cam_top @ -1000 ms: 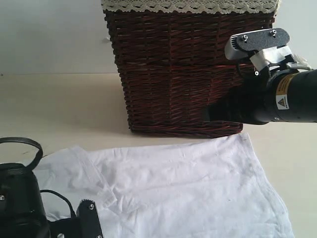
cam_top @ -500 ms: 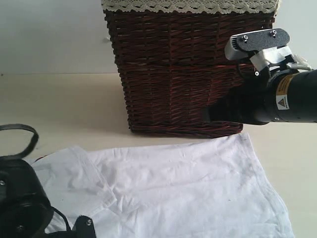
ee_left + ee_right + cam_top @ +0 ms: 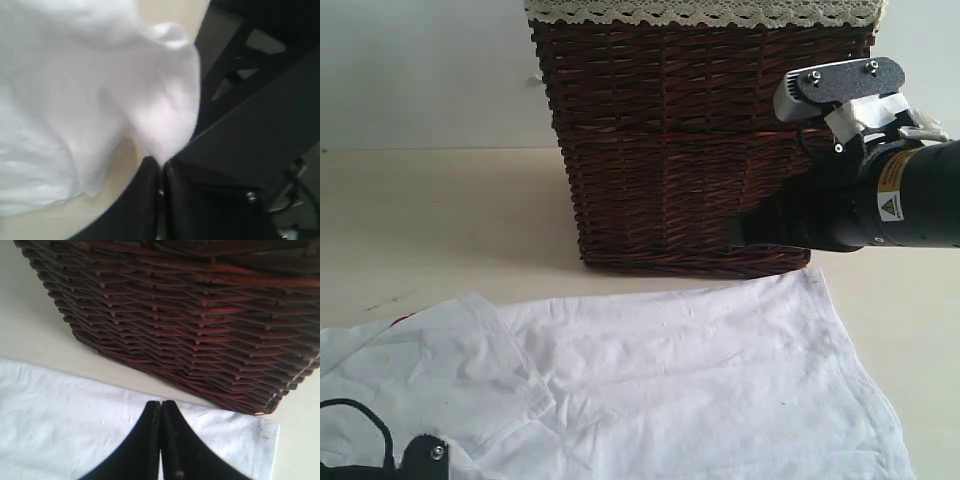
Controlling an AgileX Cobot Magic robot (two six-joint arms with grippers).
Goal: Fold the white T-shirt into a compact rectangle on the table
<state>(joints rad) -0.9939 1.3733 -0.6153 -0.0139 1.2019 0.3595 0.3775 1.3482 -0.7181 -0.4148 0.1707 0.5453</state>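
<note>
The white T-shirt [image 3: 700,380] lies spread flat on the cream table [image 3: 450,220], in front of the basket. In the left wrist view my left gripper [image 3: 162,165] is shut, with a bunched edge of the T-shirt [image 3: 75,90] pinched at its tips and lifted a little off the table. Only a small dark piece of the left arm [image 3: 425,455] shows at the exterior view's bottom edge. My right arm [image 3: 880,200] hangs at the right, in front of the basket. The right gripper [image 3: 161,404] is shut on nothing, above the shirt's edge [image 3: 75,415] nearest the basket.
A tall dark brown wicker basket [image 3: 690,150] with white lace trim [image 3: 700,12] stands at the back, close to the shirt's far edge. Its woven wall [image 3: 200,315] fills the upper part of the right wrist view. Bare table lies left of the basket.
The left arm has drawn down and out of the exterior view at the bottom left. The shirt's left sleeve side now shows uncovered and reaches the left edge. The right arm has not moved.
</note>
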